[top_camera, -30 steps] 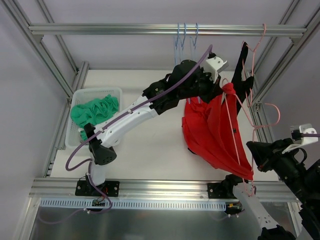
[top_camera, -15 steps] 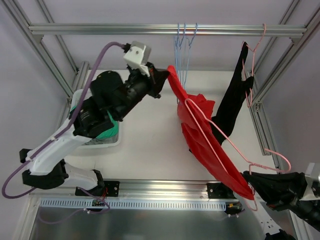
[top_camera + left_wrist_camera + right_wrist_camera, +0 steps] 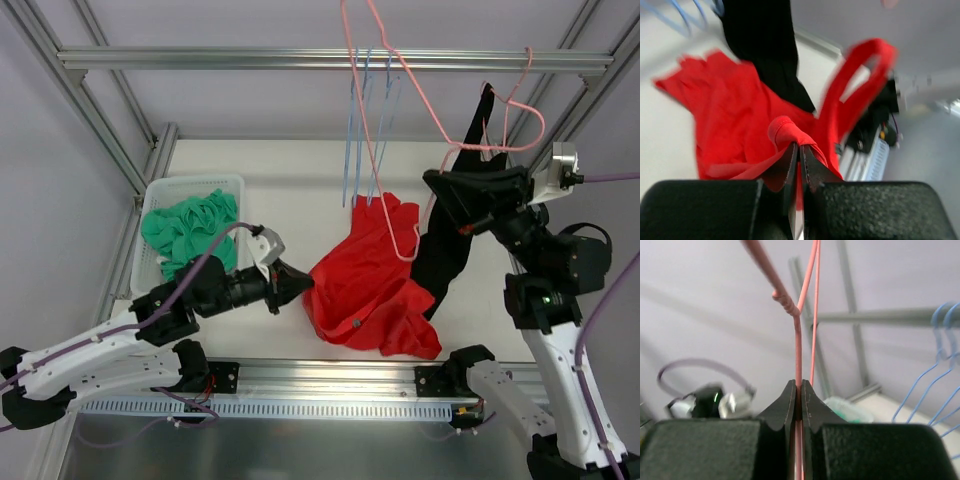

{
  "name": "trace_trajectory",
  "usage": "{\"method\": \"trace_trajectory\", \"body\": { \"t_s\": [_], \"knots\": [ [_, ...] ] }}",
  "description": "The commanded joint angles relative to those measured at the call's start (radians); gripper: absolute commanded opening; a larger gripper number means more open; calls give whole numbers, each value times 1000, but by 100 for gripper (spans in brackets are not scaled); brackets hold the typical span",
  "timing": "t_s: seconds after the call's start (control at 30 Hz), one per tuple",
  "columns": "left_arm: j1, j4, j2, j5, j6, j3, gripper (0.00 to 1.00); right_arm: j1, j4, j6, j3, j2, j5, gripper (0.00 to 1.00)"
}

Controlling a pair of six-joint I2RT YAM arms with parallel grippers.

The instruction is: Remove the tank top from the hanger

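Item: red sleeveless knit tank top (image 3: 365, 295), lying crumpled on the white tabletop (image 3: 290, 190) at lower centre of the overhead frame, one shoulder strap looped free in the left wrist view. Holder: left pincer (image 3: 303, 287), at the garment's left edge, jaws together on a small rolled fold of its fabric. Associated piece: thin pink wire hanger (image 3: 798, 347), raised to upper centre, its lowest bend hanging over the garment's upper right part; whether that bend is threaded through cloth cannot be told. Holder: right pincer (image 3: 432, 185), at right of centre, jaws clamped tight on the wire. Adjacent: black garment (image 3: 445, 255) hanging just right of the red one, touching it; white plastic basket (image 3: 150, 200) with green cloth (image 3: 190, 225) at left. Hazards, as judged: the low bend could hook a strap and lift the top again if the hanger swings; the narrow pinch on the fold could slip under a sideways pull; the thin wire could pivot between the jaws; a wide swing could knock the black garment.
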Motion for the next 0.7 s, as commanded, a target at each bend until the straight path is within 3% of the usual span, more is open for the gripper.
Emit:
{"method": "trace_trajectory", "body": {
  "t_s": [0.0,0.07,0.17,0.2,0.27,0.3,0.4,0.5,0.57,0.63,0.67],
  "knots": [
    [3,179,0,179,-122,-171,0,23,579,-11,-17,16,258,0],
    [3,184,39,153,-169,-243,0,26,492,-137,-8,-5,349,0],
    [3,185,73,48,-209,-315,0,25,164,-333,14,-77,436,0],
    [3,181,73,14,-237,-329,0,26,-139,-391,96,-92,445,0],
    [3,175,63,-93,-263,-353,0,26,-415,-513,175,-112,434,0],
    [3,164,58,-127,-281,-358,0,26,-655,-519,210,-123,471,0],
    [3,138,50,-241,-305,-354,0,26,-1033,-536,315,-102,593,0],
    [3,121,79,-272,-300,-320,0,26,-1188,-548,304,-80,612,0],
    [3,95,113,-282,-298,-282,3,26,-1202,-542,293,-50,643,1],
    [3,66,132,-289,-295,-249,22,25,-1194,-555,316,14,652,0],
    [3,56,133,-290,-297,-240,27,26,-1196,-562,369,48,705,0]
  ]
}}
